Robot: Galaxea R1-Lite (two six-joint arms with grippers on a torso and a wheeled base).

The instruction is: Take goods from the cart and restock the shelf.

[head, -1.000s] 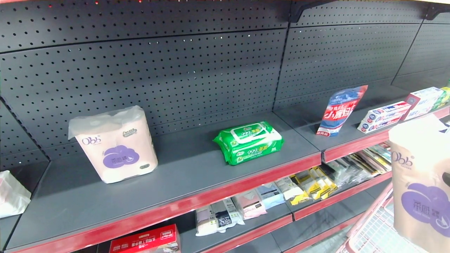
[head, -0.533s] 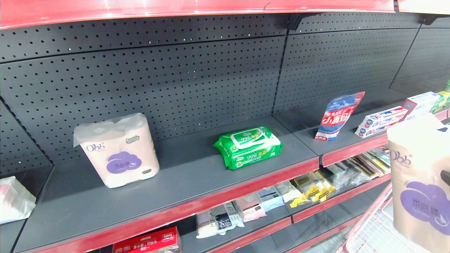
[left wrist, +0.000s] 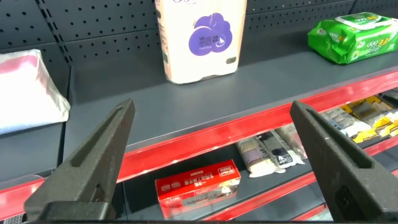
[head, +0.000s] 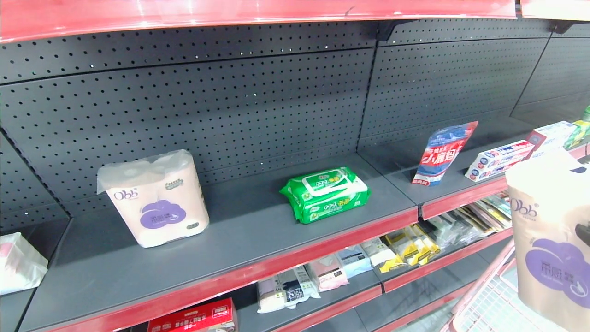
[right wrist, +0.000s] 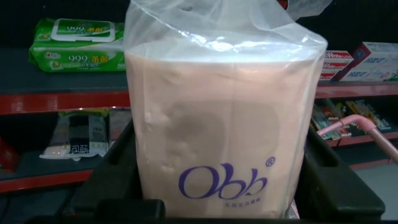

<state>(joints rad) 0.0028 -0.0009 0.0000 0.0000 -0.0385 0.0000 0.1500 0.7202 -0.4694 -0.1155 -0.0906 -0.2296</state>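
A pink pack of paper rolls (head: pixel 548 230) with a purple label hangs at the right edge of the head view, over the cart (head: pixel 484 299). My right gripper (right wrist: pixel 221 186) is shut on that pack (right wrist: pixel 224 124), one black finger on each side. A matching pack (head: pixel 154 198) stands upright on the grey shelf (head: pixel 230 235), at its left. My left gripper (left wrist: pixel 211 109) is open and holds nothing, in front of the shelf's red edge and below that standing pack (left wrist: pixel 200 37).
A green wipes pack (head: pixel 326 193) lies mid-shelf, with free room between it and the standing pack. A blue-red pouch (head: pixel 442 154) and toothpaste boxes (head: pixel 500 159) sit further right. A white bag (head: pixel 20 265) lies at far left. Lower shelves hold packaged goods (head: pixel 350 263).
The head view has tilted up a little, so the whole shelf sits lower in the picture. The held pack stays at the right edge, and nothing on the shelf has moved.
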